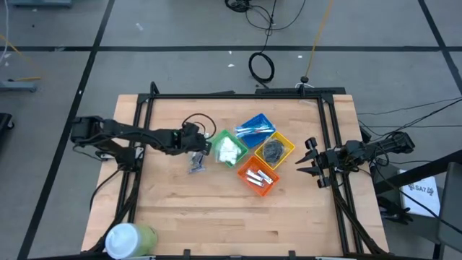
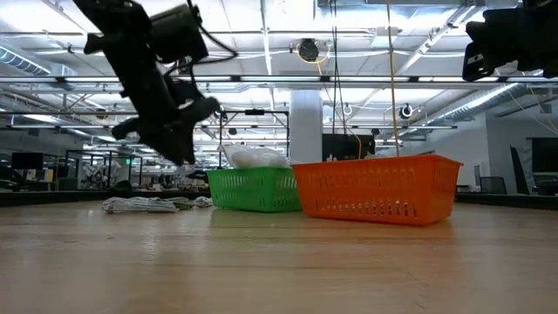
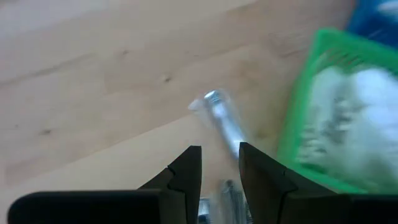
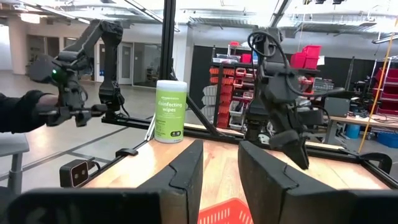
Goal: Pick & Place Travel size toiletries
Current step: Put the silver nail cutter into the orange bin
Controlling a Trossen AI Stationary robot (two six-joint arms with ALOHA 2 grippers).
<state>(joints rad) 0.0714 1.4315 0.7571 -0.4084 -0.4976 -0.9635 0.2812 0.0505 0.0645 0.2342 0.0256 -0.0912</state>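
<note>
Toiletries mostly sit sorted in four bins mid-table: white packets (image 1: 229, 149) in the green bin (image 1: 219, 137), blue sticks (image 1: 254, 128), grey wads (image 1: 273, 150), silver pieces (image 1: 258, 177) in the orange bin (image 1: 270, 189). More silver pieces (image 1: 196, 167) lie loose beside the green bin. Left gripper (image 1: 198, 148) hovers over them, jaws slightly parted, empty. Right gripper (image 1: 310, 159) waits at the table's right edge, jaws parted, empty.

A pale wooden table (image 1: 216, 209) is carrying four small bins clustered near its middle: green (image 1: 228, 150), blue (image 1: 254, 127), yellow (image 1: 274, 150) and orange (image 1: 258, 176). Silver tubes (image 1: 197, 165) are lying loose just beside the green bin, and a green-and-white canister (image 1: 130, 240) is sitting at a near corner.
</note>
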